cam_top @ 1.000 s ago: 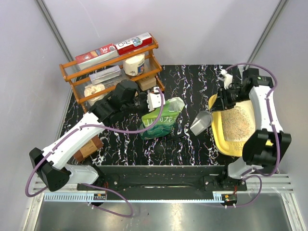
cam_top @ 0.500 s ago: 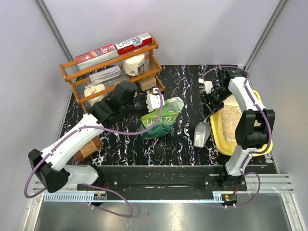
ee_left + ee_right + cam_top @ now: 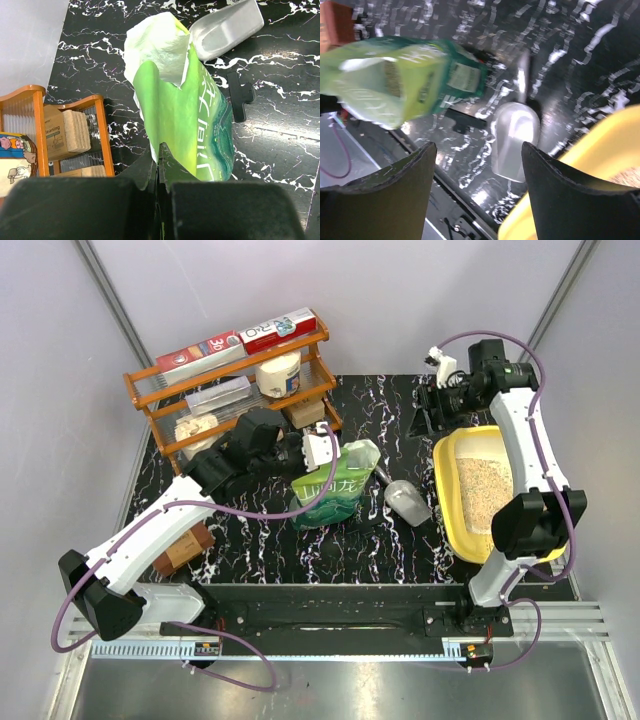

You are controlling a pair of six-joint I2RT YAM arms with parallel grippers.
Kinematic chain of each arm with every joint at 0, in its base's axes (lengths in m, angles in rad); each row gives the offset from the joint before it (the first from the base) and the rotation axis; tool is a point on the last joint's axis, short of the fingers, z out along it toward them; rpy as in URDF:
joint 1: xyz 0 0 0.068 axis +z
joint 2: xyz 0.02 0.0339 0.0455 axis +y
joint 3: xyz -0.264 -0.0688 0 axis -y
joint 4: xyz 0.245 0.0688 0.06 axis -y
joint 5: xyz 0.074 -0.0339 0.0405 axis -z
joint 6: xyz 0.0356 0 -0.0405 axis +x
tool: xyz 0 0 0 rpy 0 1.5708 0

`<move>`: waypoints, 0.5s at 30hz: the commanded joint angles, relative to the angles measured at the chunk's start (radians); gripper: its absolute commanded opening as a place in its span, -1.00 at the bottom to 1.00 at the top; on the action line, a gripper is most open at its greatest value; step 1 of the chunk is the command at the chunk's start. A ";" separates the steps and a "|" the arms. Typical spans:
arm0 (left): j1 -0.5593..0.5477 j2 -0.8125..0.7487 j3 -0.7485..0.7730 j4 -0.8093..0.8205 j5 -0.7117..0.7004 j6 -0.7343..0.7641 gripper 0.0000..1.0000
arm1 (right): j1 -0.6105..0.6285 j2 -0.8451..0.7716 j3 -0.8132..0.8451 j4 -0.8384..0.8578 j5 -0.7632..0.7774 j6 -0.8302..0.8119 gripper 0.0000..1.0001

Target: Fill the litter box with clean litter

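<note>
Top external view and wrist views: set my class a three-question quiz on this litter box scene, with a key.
1. True or false: the right gripper holds the grey scoop.
2. The left gripper is shut on: A the green pouch; B the scoop; C nothing.
3. Fill in: the yellow litter box already holds some pale ____.
Key: 1 false, its jaws stand open and the scoop lies on the table; 2 A; 3 litter.

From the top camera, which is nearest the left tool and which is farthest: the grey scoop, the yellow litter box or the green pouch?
1. Green pouch, pinched in the left tool itself.
2. Grey scoop, lying just right of the pouch.
3. Litter box, at the far right.
</note>
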 commanded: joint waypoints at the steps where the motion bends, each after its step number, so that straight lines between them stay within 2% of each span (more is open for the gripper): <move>1: 0.012 -0.030 0.001 0.004 -0.015 0.007 -1.00 | 0.085 -0.031 0.042 0.006 -0.138 0.103 0.47; 8: 0.020 -0.024 0.001 0.004 -0.010 0.007 -1.00 | 0.211 0.023 0.033 0.073 -0.063 0.193 0.39; 11: 0.023 -0.024 0.001 0.002 -0.012 0.010 -1.00 | 0.243 0.044 0.035 0.075 -0.030 0.210 0.25; 15: 0.023 -0.026 0.001 0.004 -0.012 0.014 -1.00 | 0.289 0.044 0.016 0.073 0.027 0.233 0.17</move>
